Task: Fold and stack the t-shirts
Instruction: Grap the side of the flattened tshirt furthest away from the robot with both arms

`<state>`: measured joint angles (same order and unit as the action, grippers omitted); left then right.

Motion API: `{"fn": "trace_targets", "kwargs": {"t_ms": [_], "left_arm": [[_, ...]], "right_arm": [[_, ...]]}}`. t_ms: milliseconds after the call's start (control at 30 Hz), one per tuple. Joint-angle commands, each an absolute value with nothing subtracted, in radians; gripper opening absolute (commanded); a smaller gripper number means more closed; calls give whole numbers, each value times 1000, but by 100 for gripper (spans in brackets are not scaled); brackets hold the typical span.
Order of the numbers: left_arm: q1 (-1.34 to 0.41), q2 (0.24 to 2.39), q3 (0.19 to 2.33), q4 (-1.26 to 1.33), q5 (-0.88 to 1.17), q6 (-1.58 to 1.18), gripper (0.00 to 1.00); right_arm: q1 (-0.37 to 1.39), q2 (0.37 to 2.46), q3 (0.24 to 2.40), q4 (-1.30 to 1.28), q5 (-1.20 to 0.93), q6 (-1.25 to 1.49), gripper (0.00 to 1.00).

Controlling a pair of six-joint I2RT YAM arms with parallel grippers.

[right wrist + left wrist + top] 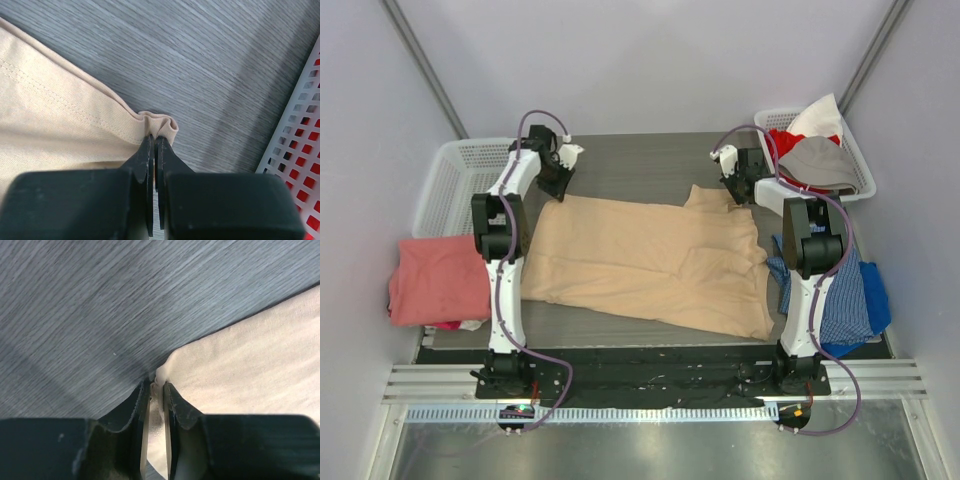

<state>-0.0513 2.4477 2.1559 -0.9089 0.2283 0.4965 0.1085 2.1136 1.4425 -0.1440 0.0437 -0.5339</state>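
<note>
A large tan t-shirt (650,260) lies spread out on the grey table. My left gripper (563,188) is at its far left corner. In the left wrist view the jaws (157,385) are closing on the corner of the tan cloth (250,355), which shows between the fingers. My right gripper (735,188) is at the far right corner. In the right wrist view it (155,137) is shut on a bunched fold of the tan hem (50,110). A salmon-pink t-shirt (435,280) lies folded at the table's left edge.
A white basket (445,175) stands at the back left. A second white basket (860,165), (300,130) at the back right holds red, grey and white clothes. A blue checked garment (845,295) lies by the right arm's base.
</note>
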Motion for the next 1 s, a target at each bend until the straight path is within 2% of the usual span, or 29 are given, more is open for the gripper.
{"fn": "trace_targets", "kwargs": {"t_ms": [0, 67, 200, 667, 967], "left_arm": [[-52, 2490, 2149, -962, 210, 503, 19], [-57, 2487, 2152, -962, 204, 503, 17], [-78, 2477, 2166, -957, 176, 499, 0], [-120, 2395, 2148, -950, 146, 457, 0], [-137, 2287, 2056, -960, 140, 448, 0]], "right_arm": [[100, 2105, 1417, -265, 58, -538, 1], [100, 2105, 1427, -267, 70, -543, 1], [101, 2108, 1469, -287, 80, -534, 1], [135, 2097, 1693, -402, 67, -499, 1], [167, 1985, 1646, -446, 69, -500, 1]]}}
